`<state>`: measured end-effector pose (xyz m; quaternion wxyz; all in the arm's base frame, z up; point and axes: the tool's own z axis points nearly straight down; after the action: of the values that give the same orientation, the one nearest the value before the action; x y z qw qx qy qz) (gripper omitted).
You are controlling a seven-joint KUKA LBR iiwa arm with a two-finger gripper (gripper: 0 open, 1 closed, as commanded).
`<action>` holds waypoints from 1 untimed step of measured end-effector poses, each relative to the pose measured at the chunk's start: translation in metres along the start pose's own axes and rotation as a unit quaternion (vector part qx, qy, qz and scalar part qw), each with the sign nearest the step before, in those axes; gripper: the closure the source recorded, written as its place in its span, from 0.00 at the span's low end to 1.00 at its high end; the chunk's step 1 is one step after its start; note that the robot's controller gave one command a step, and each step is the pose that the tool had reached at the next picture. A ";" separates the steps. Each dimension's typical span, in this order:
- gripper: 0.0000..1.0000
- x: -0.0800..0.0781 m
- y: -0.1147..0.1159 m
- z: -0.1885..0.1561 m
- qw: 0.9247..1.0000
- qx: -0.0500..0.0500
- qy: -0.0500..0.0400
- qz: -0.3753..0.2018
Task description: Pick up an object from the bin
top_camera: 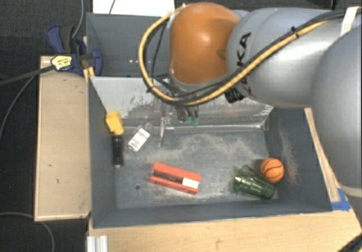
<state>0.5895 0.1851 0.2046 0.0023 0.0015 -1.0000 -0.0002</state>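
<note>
Yellow-headed tool (114, 123): well left of the gripper (189, 116), by the left wall; yellow head, black handle pointing toward the front wall.
White packet (138, 139): left of the gripper and a little forward of it; small, flat, tilted, dark printing on its face.
Thin pale stick (162, 132): nearest thing, just left of the gripper; slim, straight, light grey, lying flat front-to-back on the floor, apart from the packet.
Gripper: low at the rear of the bin (215, 211), close to the foot of the back wall, under the arm's orange cover (198, 41); nothing seen held.
Grip state: cannot tell, the cover hides it.
Red box (175, 178): forward of the gripper, near the front wall; long, flat, orange-red, white at its right end.
Green bottle (253, 184): forward and right of the gripper; dark green, lying on its side.
Orange ball (272, 169): right and forward; small, dark seams, touching the bottle.
Surface: grey metal floor, scuffed pale under the gripper; sloped walls.
Room: dark carpet (28, 18) around the bin.
</note>
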 end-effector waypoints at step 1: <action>0.00 -0.002 -0.001 -0.005 1.000 -0.001 -0.004 0.002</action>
<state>0.5911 0.1842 0.2096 -0.0016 -0.0002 -1.0000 -0.0010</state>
